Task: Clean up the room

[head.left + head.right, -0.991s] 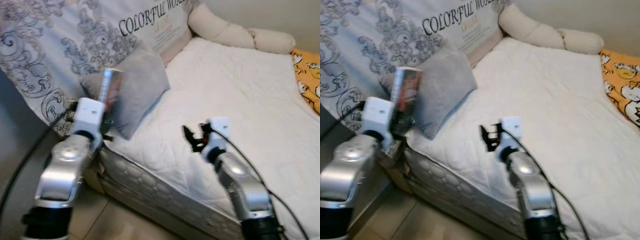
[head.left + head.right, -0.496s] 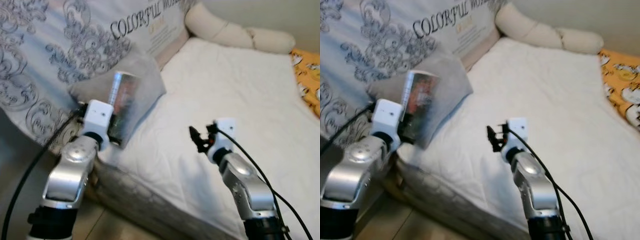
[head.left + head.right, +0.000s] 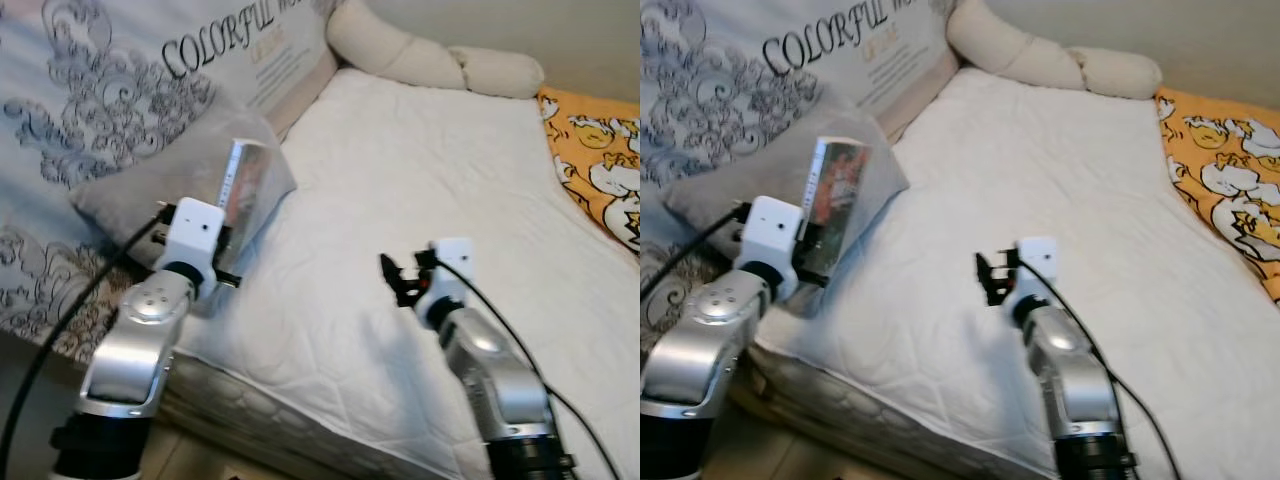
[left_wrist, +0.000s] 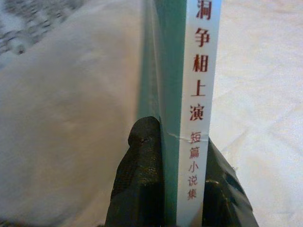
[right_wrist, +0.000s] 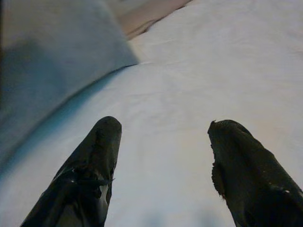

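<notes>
I have the left gripper point(image 4: 177, 189) clamped on a thin book point(image 3: 243, 190), its two black fingers point(image 4: 142, 175) pinching the covers on either side of a white spine printed with red Chinese characters. I hold the book upright over the near corner of the bed, right in front of a grey pillow point(image 3: 150, 185) that lies at the mattress edge; from the head cameras I cannot tell whether book and pillow touch. Behind the pillow a patterned bedspread point(image 3: 90, 90) with grey scrollwork and the lettering "COLORFUL" hangs along my left side, crowding that arm. My right gripper point(image 3: 990, 280) hangs over the white quilted mattress point(image 3: 420, 170) with its fingers point(image 5: 94, 156) spread wide apart and nothing between them; through its wrist camera I see bare white quilt ahead and the grey pillow off to one side. At the far end of the bed a long cream bolster point(image 3: 420, 60) lies against the wall, and an orange cartoon-print blanket point(image 3: 1230, 170) covers the far right edge, well apart from both arms. A black cable point(image 3: 60, 320) runs along my left arm.
</notes>
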